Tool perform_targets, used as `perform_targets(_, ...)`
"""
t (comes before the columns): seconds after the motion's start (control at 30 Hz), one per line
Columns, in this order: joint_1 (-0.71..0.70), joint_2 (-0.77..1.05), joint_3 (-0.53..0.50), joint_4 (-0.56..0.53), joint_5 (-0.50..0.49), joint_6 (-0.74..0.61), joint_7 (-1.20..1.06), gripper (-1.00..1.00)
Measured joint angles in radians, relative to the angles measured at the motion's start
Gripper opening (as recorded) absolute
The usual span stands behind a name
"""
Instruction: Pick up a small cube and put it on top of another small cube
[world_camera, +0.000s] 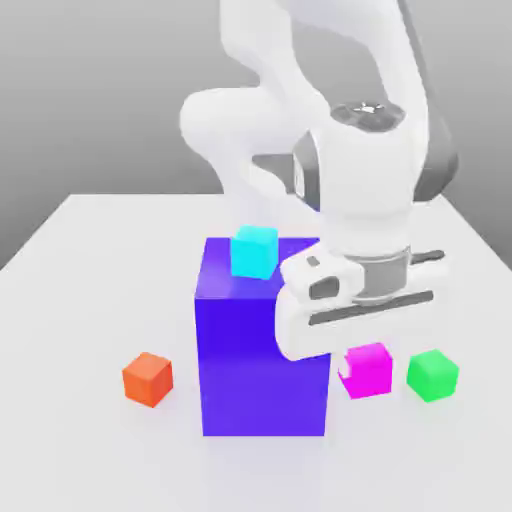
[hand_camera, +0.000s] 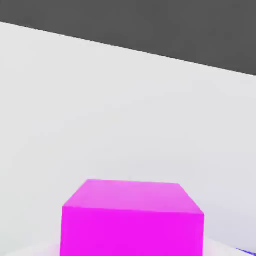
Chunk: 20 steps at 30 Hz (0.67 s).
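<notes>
Exterior view: a plain white table carries all the items, with a flat grey backdrop behind it. A big blue-purple block stands near the middle, with a cyan cube resting on its top face. An orange cube sits on the table toward the exterior view's left of the block. The magenta cube sits on the table just beside the block on the exterior view's right, and the green cube lies near it, a small gap between them. The white arm hangs low over the magenta cube; its gripper is largely hidden, so how far the jaws are open cannot be told.

Hand view: the magenta cube lies close on the white table, with a dark grey band beyond the table's far edge.
</notes>
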Motion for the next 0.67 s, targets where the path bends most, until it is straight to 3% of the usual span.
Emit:
perform_targets(0.23, 0.156, -0.032, 0.13, -0.07, -0.078, -0.005, 0.027, -1.0)
perform_targets(0.57, 0.155, 0.176, 0.09, -0.065, -0.315, 0.177, 0.194, -1.0)
perform_targets(0.6, 0.161, 0.192, 0.079, -0.064, -0.333, 0.191, 0.208, 1.0)
perform_targets(0.67, 0.161, 0.192, 0.079, -0.064, -0.333, 0.191, 0.208, 1.0)
